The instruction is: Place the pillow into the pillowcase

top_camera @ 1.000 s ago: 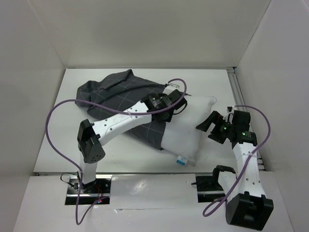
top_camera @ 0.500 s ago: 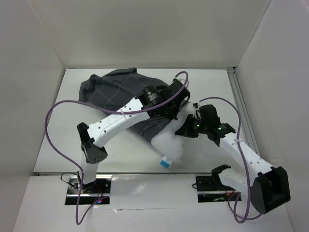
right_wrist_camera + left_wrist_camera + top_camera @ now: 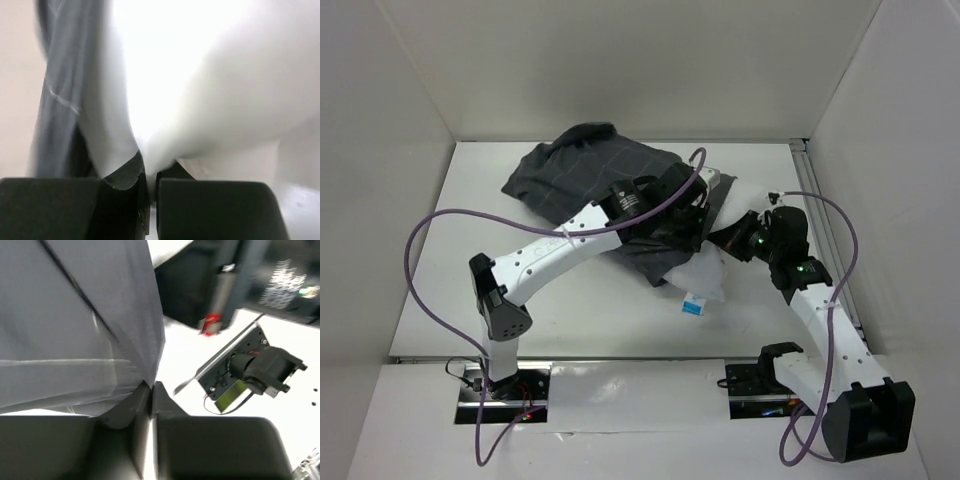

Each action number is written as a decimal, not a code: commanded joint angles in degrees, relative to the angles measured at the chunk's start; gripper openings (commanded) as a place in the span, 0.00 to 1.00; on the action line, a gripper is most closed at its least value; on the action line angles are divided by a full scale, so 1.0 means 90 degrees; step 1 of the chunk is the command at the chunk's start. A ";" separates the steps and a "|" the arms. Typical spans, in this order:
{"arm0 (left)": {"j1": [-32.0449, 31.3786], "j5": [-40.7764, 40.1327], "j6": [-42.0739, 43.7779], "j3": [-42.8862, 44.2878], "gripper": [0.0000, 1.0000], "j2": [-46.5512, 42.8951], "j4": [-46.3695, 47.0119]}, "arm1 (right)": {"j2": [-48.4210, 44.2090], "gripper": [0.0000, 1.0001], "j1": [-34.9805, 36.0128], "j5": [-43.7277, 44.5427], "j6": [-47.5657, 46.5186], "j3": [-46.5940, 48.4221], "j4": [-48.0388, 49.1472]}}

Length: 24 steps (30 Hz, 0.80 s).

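The two grippers meet at the open mouth of the pillowcase (image 3: 585,170), and the coming move turns on how they face each other there. The left gripper (image 3: 151,387) is easing open at a fold of the grey checked cloth; from it the sack runs away to its far left across the table (image 3: 570,320), limp and bunched. The right gripper (image 3: 148,167) is clamped on a thin pinch of the white pillow (image 3: 708,278), with the grey edge of the pillowcase hanging just to its left, so the mouth lies immediately beside its hold.

The pillow's long axis seems to run from the right gripper toward the left and away, into the sack. Only its near end shows, bulging out below both grippers with the blue-and-white tag (image 3: 692,305) at the nearest edge. How deep the hidden end reaches I cannot tell.

By my judgement the right arm is better placed to push, since the uncovered bulk lies on its side, while the left pulls the cloth toward it.
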 commanded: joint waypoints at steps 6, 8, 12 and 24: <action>-0.0474 -0.2260 -0.0308 -0.0630 0.92 -0.1017 -0.0487 | -0.0170 0.00 -0.0204 -0.0852 0.0332 0.0009 0.1177; -0.0796 -0.2810 -0.0862 -0.1947 0.83 -0.1681 -0.0381 | -0.0170 0.00 -0.0204 -0.0852 0.0264 0.0213 0.1119; -0.0954 -0.2765 -0.1578 -0.4554 0.64 -0.2795 0.1013 | -0.0170 0.00 -0.0263 -0.0794 0.0126 0.0517 0.0875; -0.1012 -0.3281 -0.2135 -0.7350 0.94 -0.2289 0.4549 | 0.0103 0.00 -0.0321 -0.0911 -0.0010 0.0713 0.0815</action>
